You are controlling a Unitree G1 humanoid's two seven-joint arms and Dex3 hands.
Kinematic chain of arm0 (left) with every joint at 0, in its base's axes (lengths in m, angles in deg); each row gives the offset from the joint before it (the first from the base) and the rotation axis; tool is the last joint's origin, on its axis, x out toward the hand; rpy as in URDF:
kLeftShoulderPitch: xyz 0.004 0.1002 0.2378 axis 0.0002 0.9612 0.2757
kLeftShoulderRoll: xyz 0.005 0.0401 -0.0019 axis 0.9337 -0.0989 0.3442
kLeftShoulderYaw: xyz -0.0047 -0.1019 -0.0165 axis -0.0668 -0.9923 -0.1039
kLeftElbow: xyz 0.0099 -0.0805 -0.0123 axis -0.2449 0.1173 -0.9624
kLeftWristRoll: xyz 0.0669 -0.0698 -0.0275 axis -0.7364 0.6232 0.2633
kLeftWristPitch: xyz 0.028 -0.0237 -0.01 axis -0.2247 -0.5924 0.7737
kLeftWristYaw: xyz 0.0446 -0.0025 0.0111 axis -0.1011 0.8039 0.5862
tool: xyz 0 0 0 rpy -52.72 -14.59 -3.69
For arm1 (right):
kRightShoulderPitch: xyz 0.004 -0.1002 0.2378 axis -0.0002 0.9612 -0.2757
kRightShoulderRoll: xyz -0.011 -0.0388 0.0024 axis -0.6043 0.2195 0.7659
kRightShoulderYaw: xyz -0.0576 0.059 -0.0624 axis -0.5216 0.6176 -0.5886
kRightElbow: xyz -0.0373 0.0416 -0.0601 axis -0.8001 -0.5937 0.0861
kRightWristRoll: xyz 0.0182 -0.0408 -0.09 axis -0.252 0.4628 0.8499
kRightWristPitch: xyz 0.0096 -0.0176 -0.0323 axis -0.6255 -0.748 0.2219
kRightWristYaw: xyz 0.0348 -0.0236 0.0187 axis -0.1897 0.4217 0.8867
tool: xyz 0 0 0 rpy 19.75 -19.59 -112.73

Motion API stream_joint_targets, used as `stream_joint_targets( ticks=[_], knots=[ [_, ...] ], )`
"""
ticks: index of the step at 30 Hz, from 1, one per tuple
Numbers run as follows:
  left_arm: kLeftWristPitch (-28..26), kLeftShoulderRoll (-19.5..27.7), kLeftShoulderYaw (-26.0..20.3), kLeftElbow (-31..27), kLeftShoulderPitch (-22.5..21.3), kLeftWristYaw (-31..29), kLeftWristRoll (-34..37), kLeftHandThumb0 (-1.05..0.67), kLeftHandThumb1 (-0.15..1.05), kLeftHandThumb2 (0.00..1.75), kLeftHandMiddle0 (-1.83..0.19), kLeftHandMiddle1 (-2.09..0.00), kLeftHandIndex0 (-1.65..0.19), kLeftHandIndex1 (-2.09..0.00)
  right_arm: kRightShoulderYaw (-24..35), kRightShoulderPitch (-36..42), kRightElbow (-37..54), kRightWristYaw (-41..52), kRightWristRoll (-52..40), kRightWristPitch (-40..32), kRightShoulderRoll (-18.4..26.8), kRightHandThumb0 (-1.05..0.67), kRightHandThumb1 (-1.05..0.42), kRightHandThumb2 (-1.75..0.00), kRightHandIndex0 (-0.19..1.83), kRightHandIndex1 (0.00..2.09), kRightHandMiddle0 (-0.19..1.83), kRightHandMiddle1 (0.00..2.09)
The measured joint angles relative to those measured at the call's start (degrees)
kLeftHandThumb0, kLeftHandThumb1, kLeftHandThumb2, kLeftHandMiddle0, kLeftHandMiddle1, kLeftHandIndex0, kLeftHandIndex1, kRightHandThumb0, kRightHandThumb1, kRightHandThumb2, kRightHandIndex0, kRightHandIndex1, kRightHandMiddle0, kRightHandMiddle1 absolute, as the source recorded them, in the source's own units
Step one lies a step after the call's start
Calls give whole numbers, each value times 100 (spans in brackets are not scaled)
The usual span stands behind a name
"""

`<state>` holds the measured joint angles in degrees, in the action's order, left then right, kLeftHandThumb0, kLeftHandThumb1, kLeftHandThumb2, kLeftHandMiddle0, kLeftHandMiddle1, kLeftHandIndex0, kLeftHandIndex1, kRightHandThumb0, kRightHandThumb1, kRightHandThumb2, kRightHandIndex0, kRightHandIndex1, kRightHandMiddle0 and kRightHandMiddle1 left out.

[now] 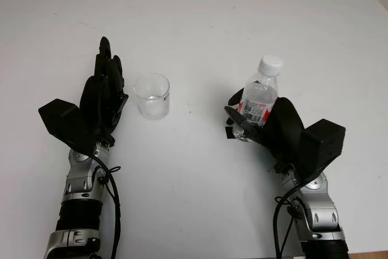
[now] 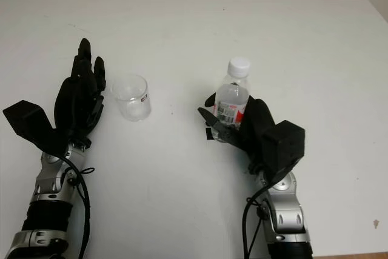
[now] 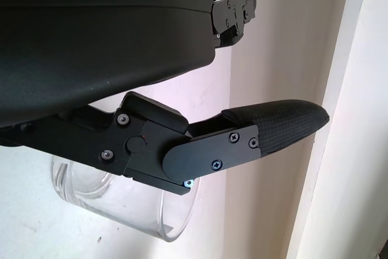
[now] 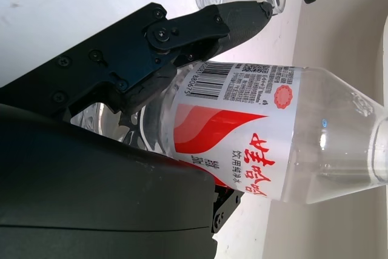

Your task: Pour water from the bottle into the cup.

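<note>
One cup [image 1: 151,96], right hand [image 1: 267,122] gripping bottle [image 1: 258,98]

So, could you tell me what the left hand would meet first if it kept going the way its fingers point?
Probably nothing: the open left hand points up the bare table, passing beside the cup.

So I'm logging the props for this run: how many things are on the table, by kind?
Bottles: 1, the capped water bottle in the right hand.
Cups: 1, the clear cup beside the open left hand.
Total: 2.
</note>
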<state>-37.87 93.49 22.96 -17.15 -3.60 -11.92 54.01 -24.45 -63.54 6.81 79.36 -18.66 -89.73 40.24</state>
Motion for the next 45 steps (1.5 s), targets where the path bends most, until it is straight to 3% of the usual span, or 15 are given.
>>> stream_joint_targets(
  ticks=[10, 21, 22, 23, 25, 26, 28, 29, 32, 33, 35, 38, 45],
  knots=[
    [-73, 4, 0, -36, 1, 51, -3, -83, 105, 70, 19, 0, 19, 0, -16, -240, -337, 63, 110, 175, -1, -45, -105, -40, 134, 209, 101, 209],
    [-72, 4, -1, -41, 1, 45, -2, -83, 105, 70, 19, 0, 19, 0, 53, -263, -336, 248, -142, -116, -3, -45, -105, -37, 126, 209, 94, 209],
    [-72, 4, -2, -41, 1, 45, -2, -82, 105, 70, 19, 0, 19, 0, 55, -263, -336, 268, -143, -116, -1, -46, -105, -37, 119, 209, 90, 209],
    [-72, 6, -2, -41, 1, 45, -2, -82, 105, 70, 19, 0, 19, 0, 43, -263, -336, 269, -106, -116, 7, -51, -105, -32, 92, 209, 70, 209],
    [-71, 11, -5, -41, 1, 43, -2, -82, 105, 71, 19, 0, 19, 0, -1, -259, -327, 263, -1, -118, 38, -55, -105, -27, 62, 208, 43, 208],
    [-71, 15, -8, -41, 1, 36, -2, -81, 105, 71, 19, 0, 19, 0, -12, -259, -319, 264, 20, -124, 48, -58, -105, -21, 38, 189, 22, 194],
    [-71, 22, -13, -41, 2, 20, -1, -81, 105, 71, 19, 0, 19, 0, -15, -243, -313, 352, -15, -116, 60, -60, -105, -15, 19, 151, 9, 164],
    [-71, 25, -15, -44, 2, 19, -1, -81, 105, 71, 19, 0, 19, 0, -16, -222, -313, 434, -36, -78, 70, -64, -105, -11, 8, 117, 0, 140],
    [-70, 28, -31, -50, 2, 14, -1, -81, 105, 71, 19, 0, 19, 0, -46, -166, -313, 727, -50, 35, 207, -69, -103, -6, 5, 39, -6, 80],
    [-70, 29, -39, -51, 3, 7, -1, -81, 105, 71, 19, 0, 19, 0, -53, -151, -311, 836, -70, 49, 257, -70, -101, -6, 2, 25, -6, 63],
    [-70, 36, -50, -52, 10, 1, -1, -81, 105, 70, 19, 0, 19, 0, -57, -91, -280, 1010, -120, 67, 323, -71, -98, -5, -3, 10, -6, 43],
    [-72, 38, -48, -82, 13, 0, -1, -81, 105, 71, 19, 0, 19, 0, -102, -21, -227, 1097, -122, 66, 349, -72, -97, -5, -7, 5, -7, 32],
    [-73, 66, -50, -125, 19, -18, -2, -81, 105, 71, 19, 0, 19, 0, -142, 89, -124, 1102, -68, 70, 401, -74, -95, -5, -11, 4, -8, 21]
  ],
)
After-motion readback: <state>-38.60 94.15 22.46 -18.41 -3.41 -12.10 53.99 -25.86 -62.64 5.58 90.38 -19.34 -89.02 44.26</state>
